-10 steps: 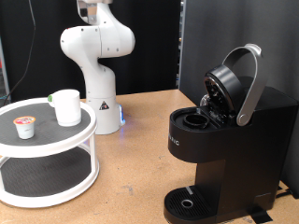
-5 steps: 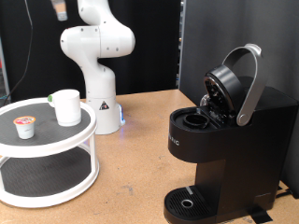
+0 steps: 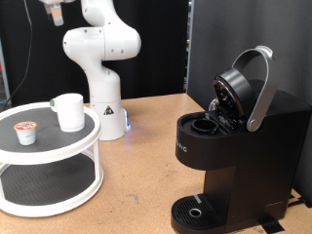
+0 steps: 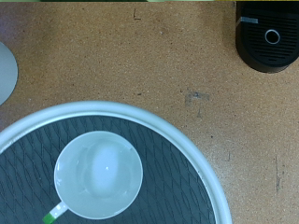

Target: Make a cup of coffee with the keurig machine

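Note:
The white cup (image 3: pixel 69 111) stands upright on the top tier of the round white stand (image 3: pixel 58 156), at the exterior view's left. In the wrist view the cup (image 4: pixel 98 175) is seen from straight above, empty, with a green bit at its handle (image 4: pixel 49 217). The black keurig machine (image 3: pixel 239 146) stands at the exterior view's right with its lid raised and its pod chamber (image 3: pixel 207 125) exposed. Its round drip base also shows in the wrist view (image 4: pixel 271 37). My gripper (image 3: pixel 56 12) hangs high above the stand at the exterior view's top edge. No fingers show in the wrist view.
A small white pod with a red-marked lid (image 3: pixel 25 132) sits on the stand beside the cup. The white arm base (image 3: pixel 102 68) stands behind the stand on the wooden table (image 3: pixel 146 166). A black curtain backs the scene.
The gripper has moved towards the exterior view's left along the top edge, from above the arm's base to above the stand. Cup, pod and machine have not moved.

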